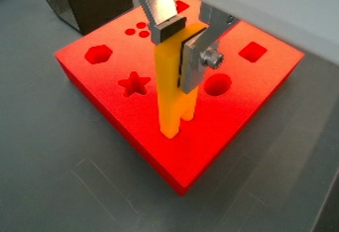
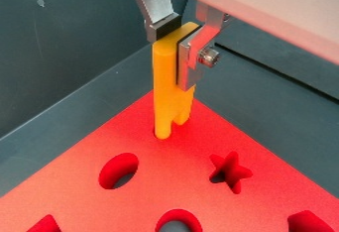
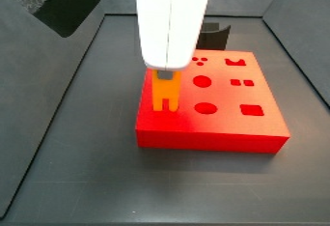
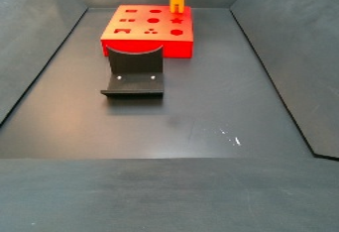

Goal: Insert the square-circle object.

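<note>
Standing upright in the end effector (image 1: 183,40), square-circle object (image 1: 172,87) over block (image 3: 238,124); fixture (image 4: 134,74) just beside block.

Lighting's pretty even and bright overhead, nothing dim. The red block (image 3: 213,99) is so saturated it nearly glows and its edges smear a bit. Soft shadow sits under the fixture (image 4: 133,77) in a side view. The gripper (image 1: 183,40) at upper centre of a wrist view has glare on one silver finger. All frames are low-res and soft.
</note>
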Robot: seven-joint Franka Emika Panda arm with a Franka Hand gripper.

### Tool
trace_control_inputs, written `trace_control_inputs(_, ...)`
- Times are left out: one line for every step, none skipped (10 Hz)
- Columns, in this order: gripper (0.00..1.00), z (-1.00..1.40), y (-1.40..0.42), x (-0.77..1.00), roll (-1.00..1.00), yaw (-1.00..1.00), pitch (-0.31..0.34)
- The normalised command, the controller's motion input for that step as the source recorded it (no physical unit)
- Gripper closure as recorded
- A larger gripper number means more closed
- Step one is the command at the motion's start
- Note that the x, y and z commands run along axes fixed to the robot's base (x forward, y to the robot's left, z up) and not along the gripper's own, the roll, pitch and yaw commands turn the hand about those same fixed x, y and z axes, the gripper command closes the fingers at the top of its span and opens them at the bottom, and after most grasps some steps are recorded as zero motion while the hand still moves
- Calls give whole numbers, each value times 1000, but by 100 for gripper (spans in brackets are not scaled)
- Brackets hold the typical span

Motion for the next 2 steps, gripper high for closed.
trace_control_inputs(100, 0, 0, 0, 4, 0, 0)
trace_control_inputs(100, 0, 0, 0, 4, 0, 0)
